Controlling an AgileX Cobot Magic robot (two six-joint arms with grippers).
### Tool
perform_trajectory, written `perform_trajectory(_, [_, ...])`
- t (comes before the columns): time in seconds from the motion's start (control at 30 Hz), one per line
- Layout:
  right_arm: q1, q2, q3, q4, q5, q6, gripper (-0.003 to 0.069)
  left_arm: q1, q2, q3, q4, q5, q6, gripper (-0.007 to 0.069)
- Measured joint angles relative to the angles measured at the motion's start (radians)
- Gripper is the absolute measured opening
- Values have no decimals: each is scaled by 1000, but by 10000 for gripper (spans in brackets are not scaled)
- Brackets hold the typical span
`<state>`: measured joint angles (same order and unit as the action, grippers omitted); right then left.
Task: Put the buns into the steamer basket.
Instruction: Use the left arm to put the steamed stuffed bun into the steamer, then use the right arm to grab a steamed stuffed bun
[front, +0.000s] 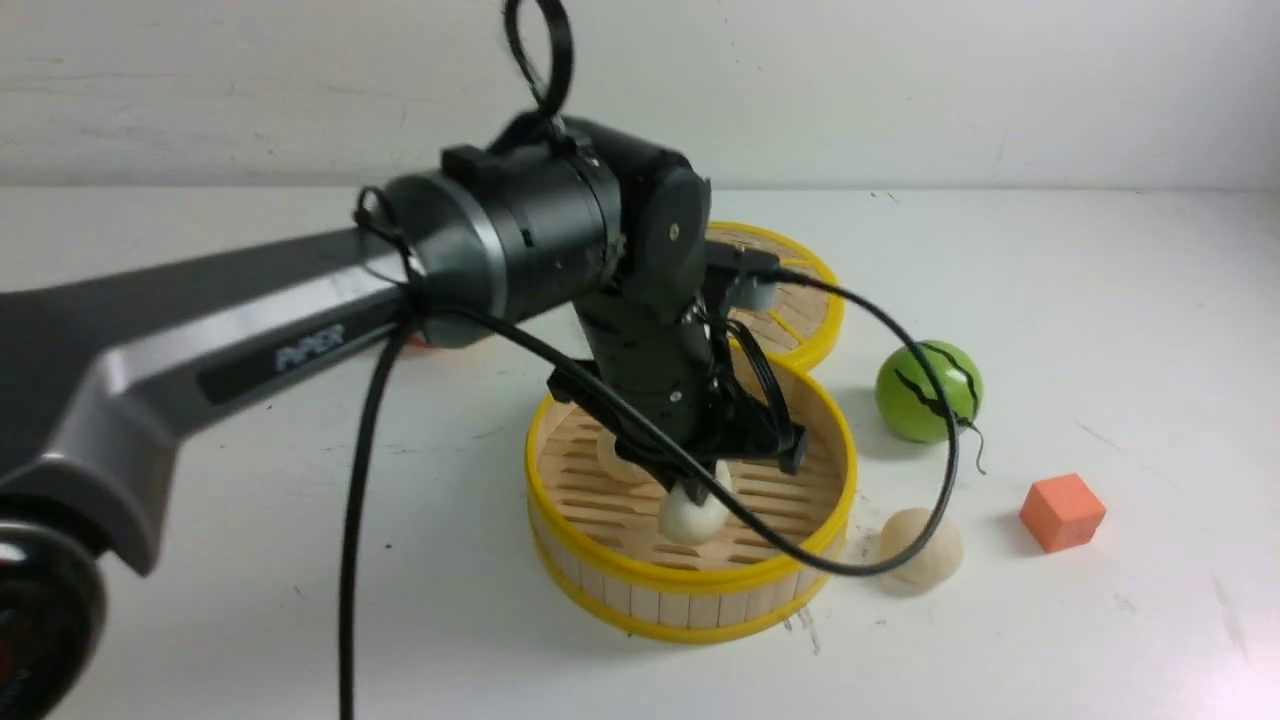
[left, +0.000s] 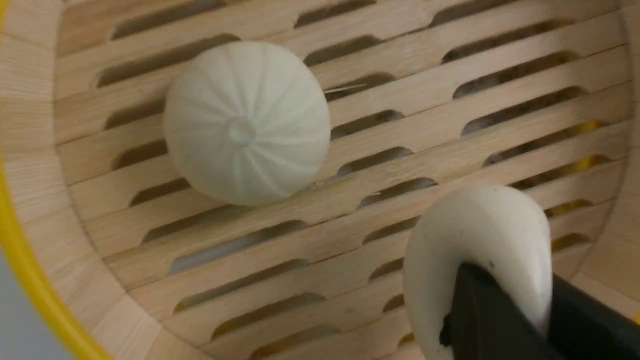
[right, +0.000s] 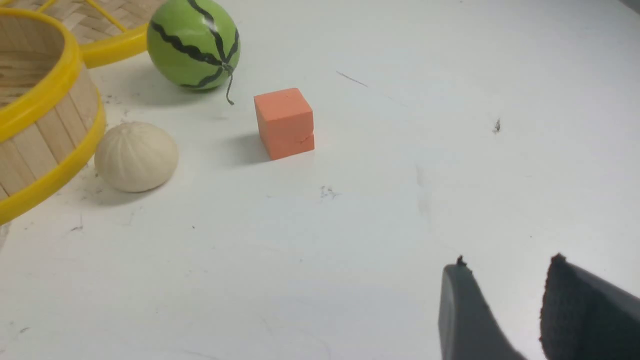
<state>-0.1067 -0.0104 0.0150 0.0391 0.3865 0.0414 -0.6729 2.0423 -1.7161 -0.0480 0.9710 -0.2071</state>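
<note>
- The table (front: 1100, 300) is white and matt. It carries small dark marks (right: 327, 191) and some thin scratches, mostly near the basket.
- Behind the table there is a plain white wall (front: 900, 90), and nothing more of the room is visible.
- The basket (front: 690, 585) stands near the middle of the table, and its slatted wooden floor is open to view.
- The left gripper (front: 703, 478) reaches down into the basket. Its fingers (left: 480, 310) are nearly closed and pinch the held bun (left: 480, 230) low over the slats. I cannot tell if this bun touches the floor.
- The second bun (left: 246, 122) lies free on the slats, apart from the held one.
- The third bun (front: 920, 550) lies on the table just beside the basket, on its right side.
- The right gripper (right: 507, 265) hovers over bare table, well apart from the things. Its jaws stand partly apart with nothing between them.
- The flat lid (front: 800, 310) lies behind the basket, and the rims seem to meet.
- A green melon ball (front: 928, 390) and an orange cube (front: 1062, 512) stand to the right of the basket.
- A black cable (front: 945, 470) hangs from the left arm in front of the basket's right side.
</note>
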Motion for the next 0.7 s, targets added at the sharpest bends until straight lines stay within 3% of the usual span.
perform_trajectory(0.4, [0, 0, 0, 0, 0, 0, 239, 0, 66, -34, -2, 18, 0, 465])
perform_trajectory(0.7, [0, 0, 0, 0, 0, 0, 239, 0, 31, -257, 37, 244, 0, 514])
